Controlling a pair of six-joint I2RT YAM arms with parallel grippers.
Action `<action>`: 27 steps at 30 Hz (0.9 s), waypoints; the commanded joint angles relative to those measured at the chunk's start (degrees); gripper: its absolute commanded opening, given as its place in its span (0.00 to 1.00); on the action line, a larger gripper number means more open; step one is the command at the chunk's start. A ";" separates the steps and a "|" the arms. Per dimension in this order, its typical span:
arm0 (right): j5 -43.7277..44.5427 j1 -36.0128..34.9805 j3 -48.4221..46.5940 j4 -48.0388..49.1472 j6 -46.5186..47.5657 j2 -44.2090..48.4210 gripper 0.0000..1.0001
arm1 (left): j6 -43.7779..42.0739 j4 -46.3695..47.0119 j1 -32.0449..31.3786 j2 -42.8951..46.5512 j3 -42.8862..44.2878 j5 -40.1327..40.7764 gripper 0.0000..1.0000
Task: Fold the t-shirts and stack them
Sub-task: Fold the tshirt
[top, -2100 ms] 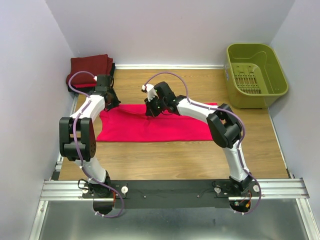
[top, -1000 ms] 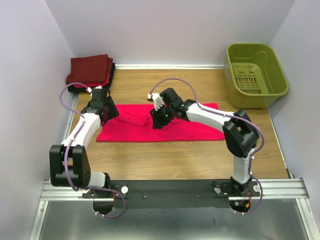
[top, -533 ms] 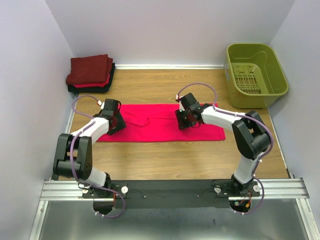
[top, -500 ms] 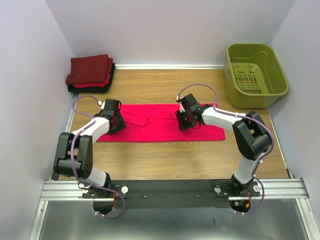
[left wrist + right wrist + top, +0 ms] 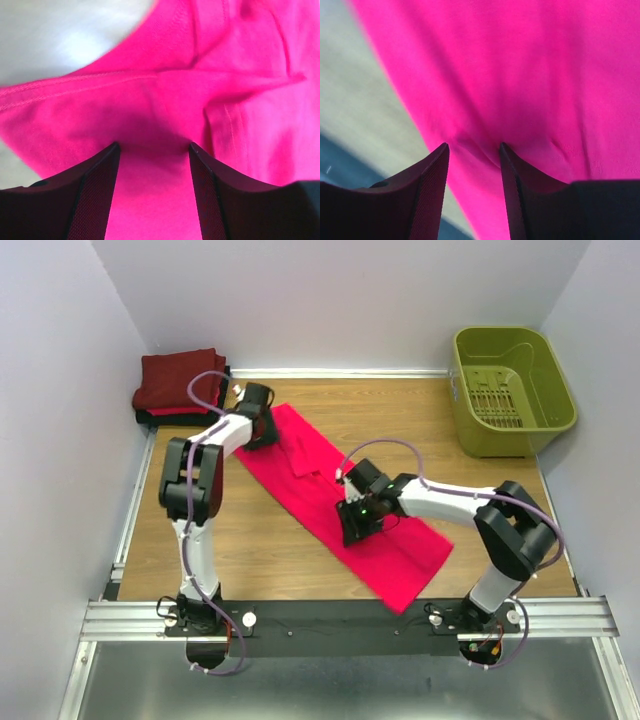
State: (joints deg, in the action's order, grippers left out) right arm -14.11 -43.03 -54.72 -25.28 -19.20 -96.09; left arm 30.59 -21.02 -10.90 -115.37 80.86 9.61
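Pink shirt [image 5: 316, 486] lies diagonally on table [image 5: 250, 535], left gripper [image 5: 152, 150] part open over its far-left end, right gripper [image 5: 472, 148] part open nearer, mid-cloth.

Wooden tabletop [image 5: 400, 410], light brown, evenly lit; plain pale lavender-grey back wall [image 5: 330, 300], left wall [image 5: 50, 440], right wall [image 5: 612, 460]; white strip [image 5: 340, 372] along far edge; aluminium rail [image 5: 110, 615] across near edge; grey sheet metal [image 5: 350, 685] beneath; olive-green basket [image 5: 500, 440] in far right corner.
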 commanded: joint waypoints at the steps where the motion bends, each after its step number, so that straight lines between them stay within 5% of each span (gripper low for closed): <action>1: -5.67 -6.89 -3.17 -9.62 -3.03 -6.10 0.53 | -2.99 -7.10 -2.99 -10.54 14.36 1.82 0.66; 10: -0.67 -9.18 -12.52 -10.75 -3.65 -5.78 0.59 | -6.77 -6.94 -3.96 -16.22 29.45 2.17 0.73; 21: -2.59 -9.18 -6.20 -13.39 -1.81 1.96 0.58 | -2.29 -2.71 -5.53 4.53 12.76 7.18 0.74; 27: -3.12 -9.18 -4.08 -13.48 -1.54 2.49 0.46 | 2.98 -2.11 -10.63 11.04 -2.53 4.64 0.63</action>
State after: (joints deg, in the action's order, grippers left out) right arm -16.99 -52.07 -59.83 -37.04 -21.43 -94.61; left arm 29.21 -22.35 -18.22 -104.66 86.54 14.68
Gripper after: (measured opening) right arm 0.491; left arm 0.654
